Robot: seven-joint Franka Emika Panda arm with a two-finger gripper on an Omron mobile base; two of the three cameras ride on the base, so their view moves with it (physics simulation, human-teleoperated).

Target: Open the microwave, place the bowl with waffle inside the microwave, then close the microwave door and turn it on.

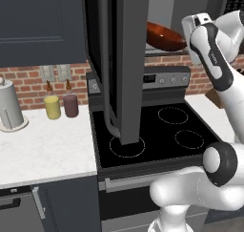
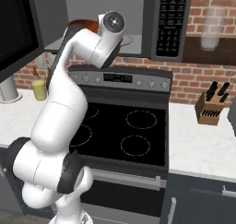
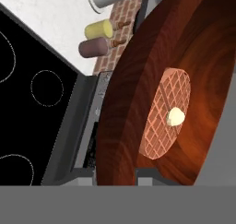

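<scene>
1. My hand (image 3: pixel 117 179) is clamped on the near rim of the bowl (image 3: pixel 184 57), jaws narrowed around the edge; the fingertips themselves are mostly hidden at the bottom of the hand view, so I judge the grip from how close the rim sits against them.
2. The bowl stretches straight out ahead of my hand, and the waffle (image 3: pixel 165 112) lies flat in its middle, with a pale blob on top of it.
3. From the left base view the bowl (image 1: pixel 164 36) is up at the mouth of the microwave (image 2: pixel 138 15), above the stove (image 1: pixel 157 131) and just beyond my wrist.
4. The microwave door (image 1: pixel 125 59) stands swung wide open, off to the side of my hand, clear of the bowl.
5. What the next move turns on, as I judge it: the cavity lies forward of my hand, along the line from my grip through the bowl, so I push straight in, keeping it level.
</scene>
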